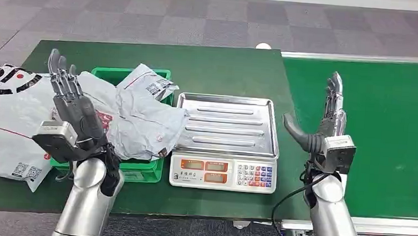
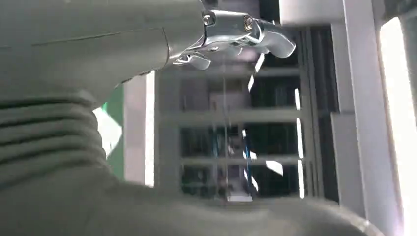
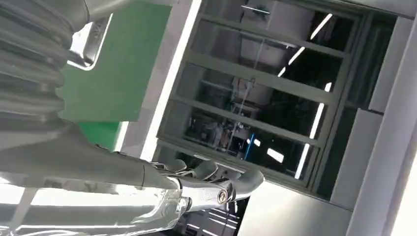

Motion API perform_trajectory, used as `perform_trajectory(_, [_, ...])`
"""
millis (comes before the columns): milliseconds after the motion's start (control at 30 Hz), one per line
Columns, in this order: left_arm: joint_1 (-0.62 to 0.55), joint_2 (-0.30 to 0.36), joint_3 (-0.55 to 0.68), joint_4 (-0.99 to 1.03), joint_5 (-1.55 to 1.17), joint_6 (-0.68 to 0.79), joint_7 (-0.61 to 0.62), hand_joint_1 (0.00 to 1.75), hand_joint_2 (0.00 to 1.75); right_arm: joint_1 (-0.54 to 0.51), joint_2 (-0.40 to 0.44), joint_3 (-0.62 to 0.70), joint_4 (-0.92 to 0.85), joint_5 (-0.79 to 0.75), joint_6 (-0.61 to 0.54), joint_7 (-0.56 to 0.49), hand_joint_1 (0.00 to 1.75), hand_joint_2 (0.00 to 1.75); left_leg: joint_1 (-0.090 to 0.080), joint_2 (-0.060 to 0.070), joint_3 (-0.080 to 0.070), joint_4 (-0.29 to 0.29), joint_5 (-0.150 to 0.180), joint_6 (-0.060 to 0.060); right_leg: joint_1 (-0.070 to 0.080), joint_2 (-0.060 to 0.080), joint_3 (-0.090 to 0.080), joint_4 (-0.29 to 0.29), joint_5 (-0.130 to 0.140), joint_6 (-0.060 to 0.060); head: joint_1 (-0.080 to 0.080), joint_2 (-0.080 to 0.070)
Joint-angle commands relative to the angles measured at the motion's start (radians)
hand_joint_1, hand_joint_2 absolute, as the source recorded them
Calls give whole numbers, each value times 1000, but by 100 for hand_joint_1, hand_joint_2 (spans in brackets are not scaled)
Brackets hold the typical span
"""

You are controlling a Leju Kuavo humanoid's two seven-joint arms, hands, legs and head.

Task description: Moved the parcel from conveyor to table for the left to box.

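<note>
On the table's left part, several white-grey parcels (image 1: 140,116) lie heaped in and over a green box (image 1: 142,171), one more (image 1: 148,80) at the box's far edge. Another large white parcel (image 1: 4,120) with red and black print lies flat left of the box, reaching the table's left edge. The left hand (image 1: 72,100) is raised just in front of the heap, fingers straight and spread, holding nothing; it is not touching any parcel. Right of the box, just beside it, stands an electronic scale (image 1: 223,173) with a bare steel pan (image 1: 227,125) and a keypad on its near face. The dark green table (image 1: 221,69) has free surface beyond the scale and box, up to its far edge. Right of the table runs the green conveyor belt (image 1: 395,131), bordered by a pale rail at its far side and a metal frame at its near side. The right hand (image 1: 326,123) is lifted over the belt's left margin, fingers pointing up and thumb stretched toward the scale, holding nothing. Beyond the table lies grey-purple carpet tile floor (image 1: 147,19).
</note>
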Motion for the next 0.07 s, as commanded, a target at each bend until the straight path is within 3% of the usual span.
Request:
perform_trajectory(33, [-22,125,-188,15,7,-566,5,0,175,-109,-19,37,167,-17,29,-5,0,175,1,4,6,-5,0,0,1,4,5,-5,2,-2,0,0])
perform_trajectory(67, [-27,118,-193,33,-8,-582,5,0,175,-104,-19,30,165,-18,31,-5,0,175,1,3,5,-3,0,0,1,3,4,-3,1,-1,0,0])
